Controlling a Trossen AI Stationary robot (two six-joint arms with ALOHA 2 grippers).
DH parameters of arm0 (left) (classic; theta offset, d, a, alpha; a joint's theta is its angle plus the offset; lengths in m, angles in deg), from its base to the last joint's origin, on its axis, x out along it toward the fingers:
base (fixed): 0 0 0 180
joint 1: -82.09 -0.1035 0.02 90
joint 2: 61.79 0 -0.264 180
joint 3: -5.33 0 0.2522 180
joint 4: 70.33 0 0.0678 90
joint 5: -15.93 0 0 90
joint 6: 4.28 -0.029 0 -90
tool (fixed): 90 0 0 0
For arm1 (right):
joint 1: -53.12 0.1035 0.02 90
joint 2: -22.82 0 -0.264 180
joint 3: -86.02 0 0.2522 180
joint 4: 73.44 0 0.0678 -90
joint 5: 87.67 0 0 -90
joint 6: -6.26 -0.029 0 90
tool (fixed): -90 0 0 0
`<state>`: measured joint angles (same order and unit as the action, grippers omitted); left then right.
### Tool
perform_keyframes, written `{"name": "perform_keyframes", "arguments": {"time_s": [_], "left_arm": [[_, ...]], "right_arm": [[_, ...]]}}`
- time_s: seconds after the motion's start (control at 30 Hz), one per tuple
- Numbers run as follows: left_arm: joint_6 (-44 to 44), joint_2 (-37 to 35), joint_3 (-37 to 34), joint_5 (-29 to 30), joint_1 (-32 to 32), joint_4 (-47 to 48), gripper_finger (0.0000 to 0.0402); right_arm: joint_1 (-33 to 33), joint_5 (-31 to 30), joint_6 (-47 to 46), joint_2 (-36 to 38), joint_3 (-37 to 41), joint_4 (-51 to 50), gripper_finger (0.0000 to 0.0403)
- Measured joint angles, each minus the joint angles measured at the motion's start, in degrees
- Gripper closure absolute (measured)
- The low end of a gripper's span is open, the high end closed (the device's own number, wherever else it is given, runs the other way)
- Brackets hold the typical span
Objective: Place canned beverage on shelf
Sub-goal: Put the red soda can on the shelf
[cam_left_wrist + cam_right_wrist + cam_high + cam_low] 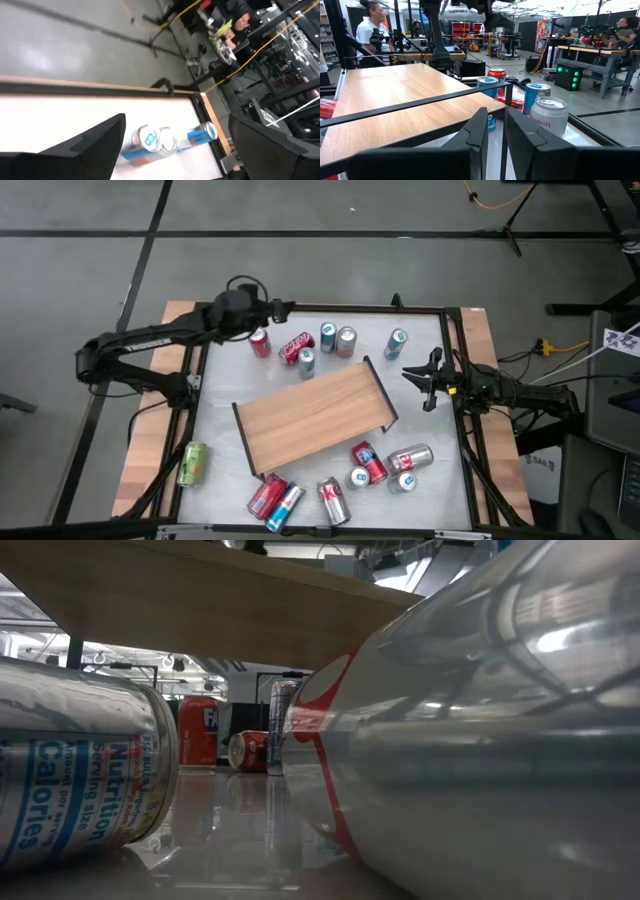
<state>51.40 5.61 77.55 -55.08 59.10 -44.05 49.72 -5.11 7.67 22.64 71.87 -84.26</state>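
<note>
On white tabletop [420,410]: shelf [315,416], cans scattered.

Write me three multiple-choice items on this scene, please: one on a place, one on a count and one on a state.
1. Where does the green can lie?
A. On the floor
B. At the table's left edge
C. Among the cans at the far edge

2. How many cans are on the shelf?
A. None
B. Two
C. Four

3. The right gripper is:
A. open wide
B. slightly open and empty
C. shut on a can

Answers: 1 B, it lies by the left rim, apart from the others. 2 A, the board is bare. 3 B, its fingers are slightly apart with nothing between them.
</note>
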Motion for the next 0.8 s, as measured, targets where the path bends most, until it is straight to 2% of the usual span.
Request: {"name": "perform_keyframes", "arguments": {"time_s": [0.1, 0.3, 0.4, 0.57, 0.8], "left_arm": [[1.47, 1.65, 0.00, -2.49, -3.08, -0.02, 0.0054], [0.45, 2.68, 0.07, -2.04, -6.65, -2.15, 0.0054], [0.81, 2.68, 2.21, -2.20, -7.77, 0.63, 0.0054], [-2.04, 2.73, 11.05, -2.18, -9.28, 11.26, 0.0061], [-6.69, 2.77, 23.35, -1.97, -10.99, 32.65, 0.0065]], "right_arm": [[-0.01, 0.00, -0.02, 0.00, 0.00, 0.02, 0.0347], [0.00, 0.00, -0.02, 0.00, 0.00, 0.07, 0.0347], [0.00, 0.00, -0.02, 0.00, 0.00, 0.09, 0.0347], [0.00, 0.00, -0.02, 0.00, 0.00, 0.11, 0.0347], [0.00, 0.00, -0.02, 0.00, 0.00, 0.17, 0.0347]]}}
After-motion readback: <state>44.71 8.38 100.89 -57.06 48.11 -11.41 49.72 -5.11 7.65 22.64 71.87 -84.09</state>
